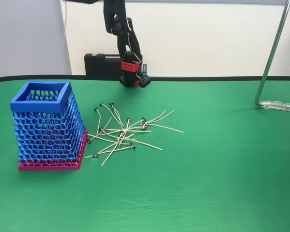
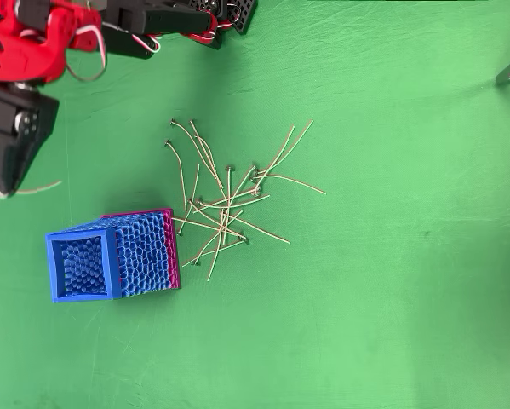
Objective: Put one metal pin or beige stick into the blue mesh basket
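The blue mesh basket (image 1: 43,126) stands upright on its magenta base at the left of the green table; seen from above, its opening (image 2: 83,266) faces up. Several beige sticks with metal discs (image 1: 123,131) lie crossed in a loose pile (image 2: 225,204) just right of the basket. My gripper (image 2: 2,183) hangs high at the left edge of the wrist view, above and left of the basket in the picture. Its black jaws are shut on one beige stick (image 2: 33,187), which pokes out sideways to the right from the fingertips.
The arm's base (image 1: 134,77) sits at the table's far edge with a black case (image 1: 102,63) behind it. A metal stand (image 1: 275,53) with its foot (image 1: 279,105) occupies the right side. The green cloth (image 1: 207,183) spreads in front and to the right.
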`<state>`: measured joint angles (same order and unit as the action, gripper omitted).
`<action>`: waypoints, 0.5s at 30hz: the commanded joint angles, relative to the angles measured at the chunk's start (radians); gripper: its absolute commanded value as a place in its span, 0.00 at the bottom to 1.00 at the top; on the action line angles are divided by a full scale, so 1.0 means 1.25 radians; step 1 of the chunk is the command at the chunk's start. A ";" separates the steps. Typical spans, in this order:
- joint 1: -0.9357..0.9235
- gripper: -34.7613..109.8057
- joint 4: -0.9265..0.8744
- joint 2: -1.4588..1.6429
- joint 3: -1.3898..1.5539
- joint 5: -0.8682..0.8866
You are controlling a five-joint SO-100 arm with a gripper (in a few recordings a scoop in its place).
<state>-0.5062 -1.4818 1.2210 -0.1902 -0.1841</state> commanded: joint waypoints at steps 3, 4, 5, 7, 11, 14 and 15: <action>-0.021 0.24 0.113 0.004 0.160 0.007; -0.022 0.24 0.128 0.004 0.183 0.007; -0.023 0.24 0.142 0.004 0.204 0.009; -0.025 0.24 0.180 0.004 0.245 0.007; -0.022 0.24 0.255 0.018 0.334 0.010; -0.013 0.24 0.279 0.032 0.361 0.012; -0.012 0.24 0.292 0.037 0.373 0.015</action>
<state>-0.5277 -1.1612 1.2164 0.2546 -0.1764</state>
